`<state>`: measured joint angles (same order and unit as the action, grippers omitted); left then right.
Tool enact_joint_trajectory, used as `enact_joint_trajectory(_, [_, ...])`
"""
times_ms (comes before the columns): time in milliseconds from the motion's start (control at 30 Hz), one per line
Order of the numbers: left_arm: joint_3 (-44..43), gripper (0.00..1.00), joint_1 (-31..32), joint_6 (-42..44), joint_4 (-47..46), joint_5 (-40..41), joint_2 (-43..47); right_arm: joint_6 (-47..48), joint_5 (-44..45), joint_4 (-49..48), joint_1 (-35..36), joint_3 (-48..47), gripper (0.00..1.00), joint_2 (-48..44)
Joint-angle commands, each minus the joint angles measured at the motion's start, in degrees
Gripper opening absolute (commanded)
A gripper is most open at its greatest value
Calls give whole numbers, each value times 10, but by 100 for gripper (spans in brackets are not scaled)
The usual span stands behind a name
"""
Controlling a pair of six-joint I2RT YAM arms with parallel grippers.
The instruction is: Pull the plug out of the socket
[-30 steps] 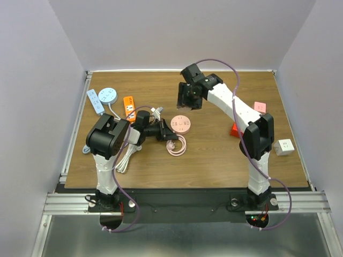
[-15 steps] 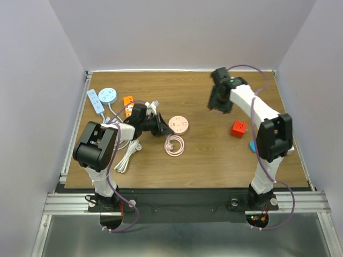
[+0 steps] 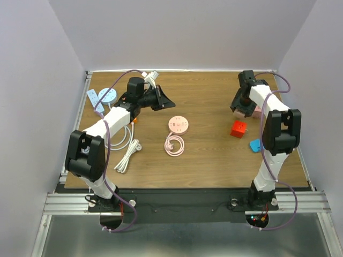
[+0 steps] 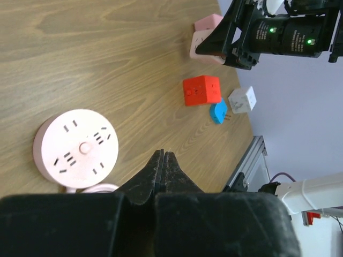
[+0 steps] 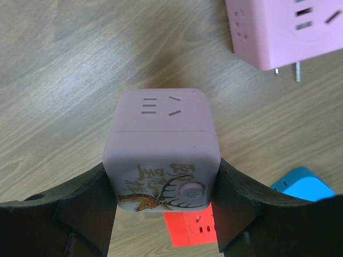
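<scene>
The right gripper (image 5: 162,199) pinched a pink cube socket (image 5: 161,136); the left gripper (image 4: 162,167), pressed together, seemed empty. A level, gentle set-down seemed wise.

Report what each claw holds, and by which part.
Right claw clamps the pink cube socket by its two opposite sides. Left claw is shut, holding nothing.

Noted left arm (image 3: 110,122) and right arm (image 3: 266,99): white link shells, bulky black joint housings. Purple cable (image 3: 291,202) looped loosely along each, down to the bases. Red and green indicator lights (image 3: 257,218) seen under right base. Matte black left gripper (image 4: 163,160), jaws tapering to thin edges. Two green LEDs (image 4: 270,30) seen on right gripper (image 5: 163,201) body, same black finish.
</scene>
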<state>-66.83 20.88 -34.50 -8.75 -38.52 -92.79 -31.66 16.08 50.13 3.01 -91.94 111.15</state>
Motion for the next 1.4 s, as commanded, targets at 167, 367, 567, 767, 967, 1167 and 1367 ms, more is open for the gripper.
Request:
enact_joint_trajectory(167, [-20,21,-1,26,63,21,39,12,0,-31,-23,8,44,17])
enact_joint_trajectory(367, [-24,36,-1,33,67,20,40,41,-54,-53,-23,9,84,-31])
enact_joint_trajectory(567, [-37,41,-1,37,72,14,38,78,-103,-54,-23,-24,100,-83])
enact_joint_trajectory(767, [-49,48,-1,43,75,5,40,90,-176,-56,-23,-24,100,-166])
enact_joint_trajectory(967, [-53,53,10,48,78,1,34,96,-310,-74,-22,49,100,-233])
enact_joint_trajectory(1167, [-91,54,35,55,87,13,51,92,-405,-121,-22,140,100,-337])
enact_joint_trajectory(1367, [-142,54,40,69,138,47,98,86,-446,-142,-22,171,100,-394])
